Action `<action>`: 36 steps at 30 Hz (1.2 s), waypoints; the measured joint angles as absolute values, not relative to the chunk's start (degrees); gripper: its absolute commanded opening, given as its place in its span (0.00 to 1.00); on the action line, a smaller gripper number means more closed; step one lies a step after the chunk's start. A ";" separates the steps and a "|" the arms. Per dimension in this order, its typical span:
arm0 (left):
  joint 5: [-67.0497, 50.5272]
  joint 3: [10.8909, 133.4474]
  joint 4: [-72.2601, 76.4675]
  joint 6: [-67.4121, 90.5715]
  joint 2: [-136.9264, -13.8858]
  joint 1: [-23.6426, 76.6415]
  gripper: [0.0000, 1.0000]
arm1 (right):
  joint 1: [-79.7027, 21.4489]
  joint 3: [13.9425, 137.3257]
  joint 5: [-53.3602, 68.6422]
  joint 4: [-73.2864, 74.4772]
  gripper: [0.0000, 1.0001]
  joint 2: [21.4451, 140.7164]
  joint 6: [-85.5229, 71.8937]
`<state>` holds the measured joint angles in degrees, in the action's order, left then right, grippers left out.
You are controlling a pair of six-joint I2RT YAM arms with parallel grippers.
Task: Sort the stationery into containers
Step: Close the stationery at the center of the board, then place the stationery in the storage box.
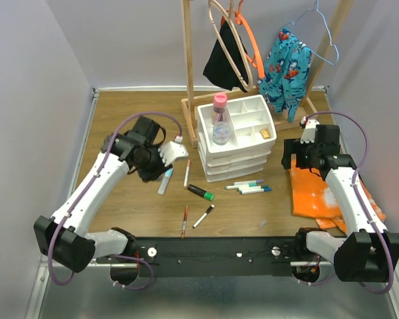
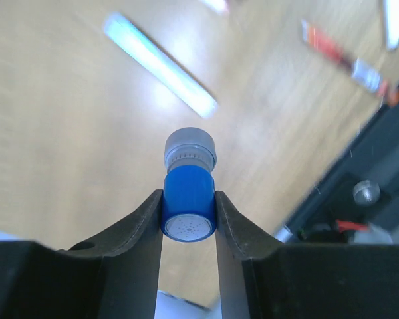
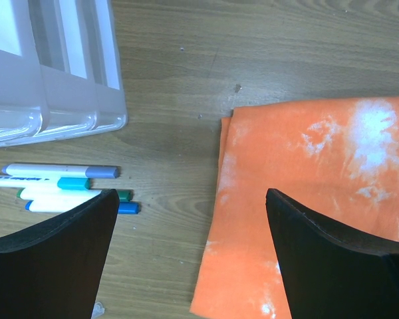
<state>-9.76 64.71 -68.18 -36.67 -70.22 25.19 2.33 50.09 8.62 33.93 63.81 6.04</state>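
Observation:
My left gripper [image 2: 189, 199] is shut on a blue and grey glue stick and holds it above the wooden table; in the top view it [image 1: 177, 151] hovers left of the white drawer organiser [image 1: 236, 159]. A light-blue bar [image 1: 165, 181] and a red pen [image 1: 187, 173] lie under it. A pink-capped bottle [image 1: 219, 118] stands in the organiser's top tray. A green-capped black marker [image 1: 201, 192], several white pens [image 1: 247, 187] and two more pens [image 1: 194, 219] lie in front. My right gripper [image 3: 189, 199] is open and empty, over the cloth's left edge beside the pens [image 3: 60, 189].
An orange cloth [image 1: 319, 193] lies at the right under my right arm. A wooden hanger rack [image 1: 193, 80] with clothes stands behind the organiser. A small yellow item [image 1: 266, 133] sits in one tray compartment. Grey walls close in the table's sides.

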 measured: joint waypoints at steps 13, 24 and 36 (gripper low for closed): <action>-14.06 120.84 -75.96 -35.24 -90.24 42.72 0.27 | 2.37 50.09 8.60 33.91 0.99 61.71 6.02; -8.10 137.19 -76.09 -34.39 -103.42 54.50 0.27 | 2.37 50.09 8.64 33.93 0.99 59.90 5.85; -3.20 143.52 -76.55 -31.03 -116.71 55.46 0.27 | 2.37 50.06 9.50 33.95 0.99 58.15 4.89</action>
